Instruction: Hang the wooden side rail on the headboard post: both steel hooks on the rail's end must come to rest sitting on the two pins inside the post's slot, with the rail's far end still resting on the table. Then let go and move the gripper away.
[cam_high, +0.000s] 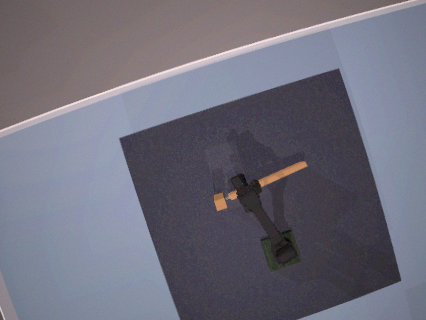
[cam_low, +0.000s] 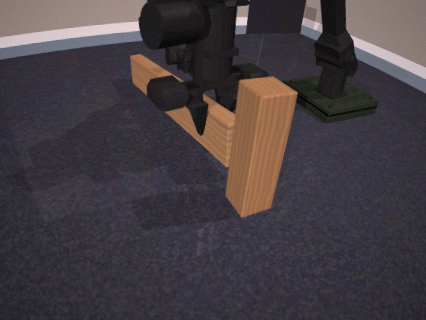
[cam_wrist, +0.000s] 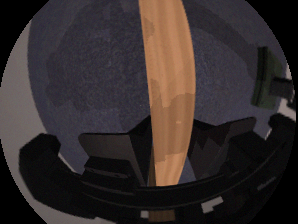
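The wooden side rail (cam_high: 282, 174) (cam_low: 142, 72) (cam_wrist: 167, 50) runs lengthwise away from the post. My gripper (cam_high: 246, 189) (cam_low: 215, 118) (cam_wrist: 162, 117) is shut on the rail near its hook end, one finger on each side. The headboard post (cam_high: 220, 202) (cam_low: 260, 145) stands upright, just beyond the rail's near end. Small grey metal, the steel hooks (cam_high: 228, 198), shows in the narrow gap between rail and post in the top view. In the exterior view the post hides the slot, the pins and the hooks. The rail's near end looks raised. Far-end contact with the table is unclear.
The arm's green base plate (cam_high: 267, 252) (cam_low: 345, 107) (cam_wrist: 262, 75) stands to one side of the rail. The dark table top (cam_high: 330, 110) (cam_low: 325, 260) lies under everything, and arm shadows fall across it.
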